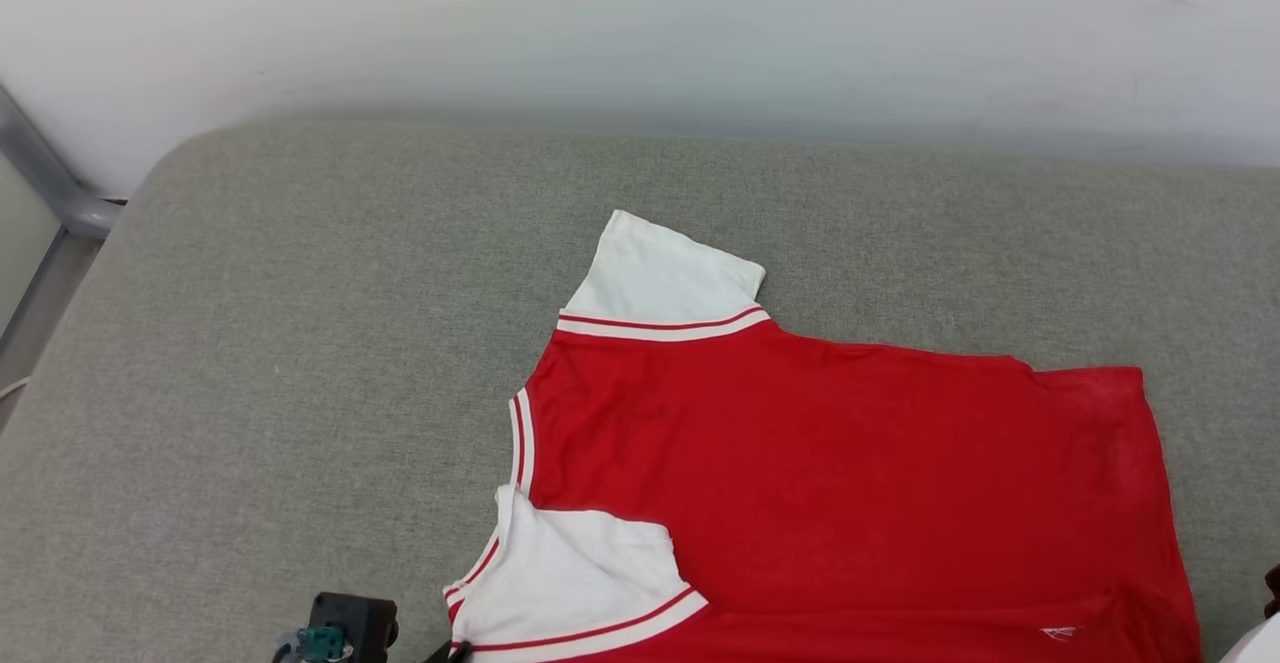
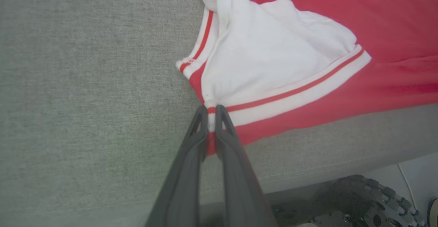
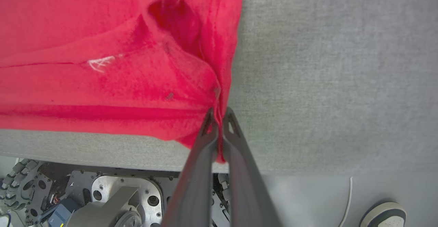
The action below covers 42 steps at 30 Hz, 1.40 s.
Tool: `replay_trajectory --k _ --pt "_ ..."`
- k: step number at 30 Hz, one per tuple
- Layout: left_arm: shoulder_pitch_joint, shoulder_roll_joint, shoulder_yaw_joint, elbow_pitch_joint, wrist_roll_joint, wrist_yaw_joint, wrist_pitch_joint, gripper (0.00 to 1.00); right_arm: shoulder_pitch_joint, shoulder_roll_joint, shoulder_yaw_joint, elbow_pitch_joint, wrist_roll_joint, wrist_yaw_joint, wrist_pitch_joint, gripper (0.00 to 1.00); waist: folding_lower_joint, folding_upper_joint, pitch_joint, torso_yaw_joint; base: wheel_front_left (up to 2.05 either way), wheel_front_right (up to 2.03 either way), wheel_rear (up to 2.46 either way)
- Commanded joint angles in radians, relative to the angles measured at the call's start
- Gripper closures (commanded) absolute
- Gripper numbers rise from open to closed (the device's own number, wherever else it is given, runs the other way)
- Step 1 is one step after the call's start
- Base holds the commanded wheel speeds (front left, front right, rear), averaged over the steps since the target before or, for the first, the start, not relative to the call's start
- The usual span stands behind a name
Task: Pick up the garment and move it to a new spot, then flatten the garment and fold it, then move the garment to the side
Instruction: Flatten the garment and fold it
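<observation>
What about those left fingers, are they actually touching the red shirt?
Touching. In the left wrist view, the left gripper has its fingers pinched shut on the shirt, with a bit of its fabric squeezed between them.

A grey woven-fabric mattress (image 1: 300,343) with a rounded far-left corner lies against a plain white wall (image 1: 640,23) along its far edge. A grey metal rail (image 1: 40,178) slants beside that corner. Below the near edge, on the pale grey floor (image 3: 308,199), lie a thin white cable (image 3: 346,199) and, near it, a white-toed, dark-soled shoe (image 3: 383,215).
</observation>
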<state>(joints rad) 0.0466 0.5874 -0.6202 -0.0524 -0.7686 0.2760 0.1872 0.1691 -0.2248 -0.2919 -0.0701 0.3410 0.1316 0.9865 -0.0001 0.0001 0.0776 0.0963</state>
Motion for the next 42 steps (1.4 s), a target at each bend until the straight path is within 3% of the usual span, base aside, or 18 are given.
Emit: replay_trajectory --k 1,13,14,15,16,17,25,35,42 --pt "0.0 -0.005 -0.004 0.014 0.007 0.004 -0.003 1.0 0.018 0.004 -0.005 0.002 -0.004 -0.002 0.001 1.0 0.0001 -0.0001 0.007 -0.002 0.0 0.0 0.0" --pt "-0.045 -0.033 -0.031 0.105 0.007 -0.036 -0.007 1.0 -0.014 0.012 0.046 0.083 -0.008 -0.002 -0.047 1.0 0.0001 -0.0001 0.029 -0.003 0.0 0.0 0.0" --pt "-0.045 -0.035 -0.031 0.109 0.005 -0.037 -0.008 0.94 -0.019 0.013 0.048 0.088 -0.003 -0.002 -0.054 1.0 0.0001 -0.0001 0.028 -0.003 0.0 0.0 0.0" --pt "-0.047 -0.037 -0.031 0.113 0.006 -0.037 -0.013 0.58 -0.027 0.012 0.05 0.09 0.0 -0.002 -0.065 0.69 0.0001 -0.0001 0.027 -0.003 0.0 0.0 0.0" --pt "-0.051 -0.038 -0.029 0.115 0.011 -0.037 -0.019 0.07 -0.032 0.009 0.052 0.094 0.001 -0.001 -0.075 0.0 0.0001 -0.0001 0.024 -0.004 0.0 0.0 0.0" --pt "-0.054 -0.038 -0.028 0.118 0.012 -0.035 -0.024 0.0 -0.034 0.006 0.054 0.096 0.003 -0.002 -0.085 0.0 0.0001 -0.0001 0.02 -0.004 0.0 0.0 0.0" --pt "-0.081 -0.034 0.001 0.095 0.047 -0.029 -0.112 0.0 -0.072 -0.027 0.083 0.056 0.03 -0.001 -0.23 0.0 0.0001 -0.0001 -0.022 -0.01 0.0 0.0 0.0" --pt "-0.119 -0.075 0.082 0.036 0.112 -0.033 -0.396 0.0 -0.131 -0.044 0.161 -0.019 0.036 -0.002 -0.662 0.0 0.0001 -0.0001 -0.067 -0.029 0.0 0.0 0.0" --pt "-0.108 -0.14 0.171 -0.009 0.222 -0.051 -0.453 0.0 -0.124 0.005 0.198 -0.009 -0.007 -0.002 -0.945 0.0 0.0001 -0.0001 -0.065 -0.038 0.0 0.0 0.0"
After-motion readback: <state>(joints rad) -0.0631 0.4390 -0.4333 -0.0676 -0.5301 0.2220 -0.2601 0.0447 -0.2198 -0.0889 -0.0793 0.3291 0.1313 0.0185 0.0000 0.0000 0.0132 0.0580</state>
